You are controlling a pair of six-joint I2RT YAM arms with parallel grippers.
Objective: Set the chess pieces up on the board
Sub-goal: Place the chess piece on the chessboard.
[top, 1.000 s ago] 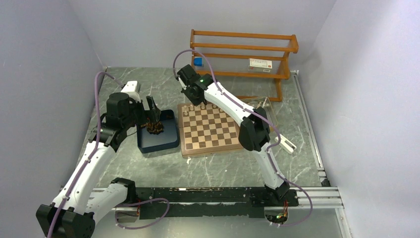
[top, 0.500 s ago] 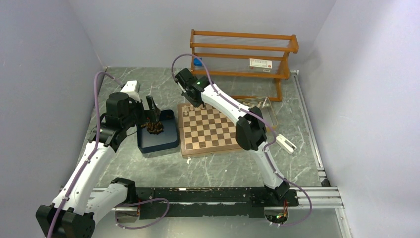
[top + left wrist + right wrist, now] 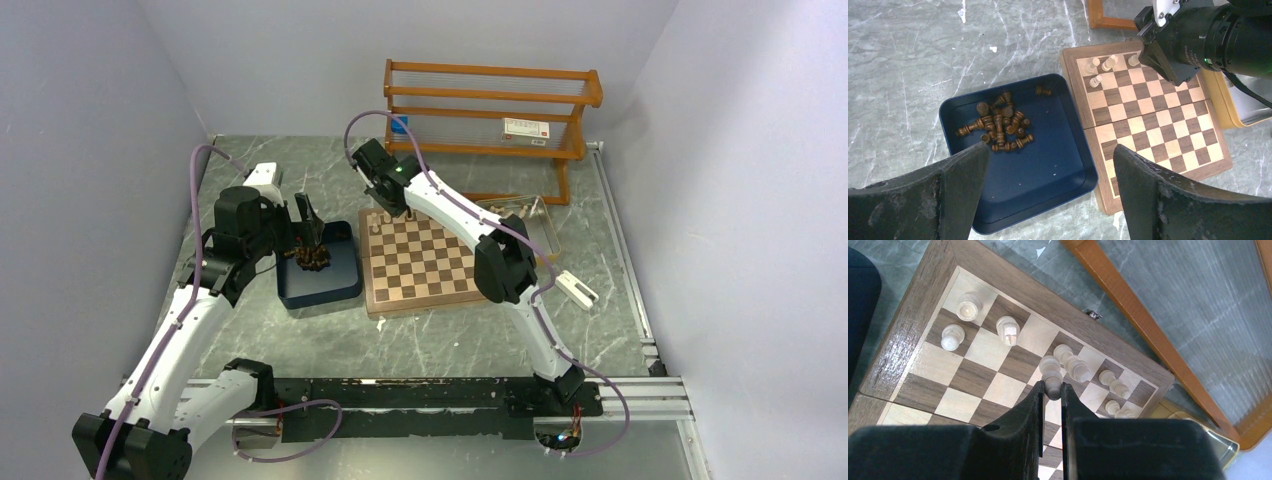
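Note:
The board (image 3: 420,262) lies mid-table, with several pale cream chess pieces (image 3: 1008,330) standing along its far edge. My right gripper (image 3: 1051,387) is shut on one cream piece (image 3: 1050,371) and holds it just over the far rows, next to the standing ones. The same gripper (image 3: 393,208) shows over the board's far left corner in the top view. Dark brown chess pieces (image 3: 998,125) lie heaped in the dark blue tray (image 3: 1048,175) left of the board (image 3: 1153,125). My left gripper (image 3: 1050,150) hangs open above that tray, empty.
An orange wooden rack (image 3: 490,110) stands behind the board, close to the right arm. A shallow tan tray (image 3: 537,218) lies at the board's right, and a small white object (image 3: 576,290) sits on the marble table near the board's right front corner.
My right gripper has shifted a little left along the board's far edge, still holding the cream piece. The left arm has not moved.

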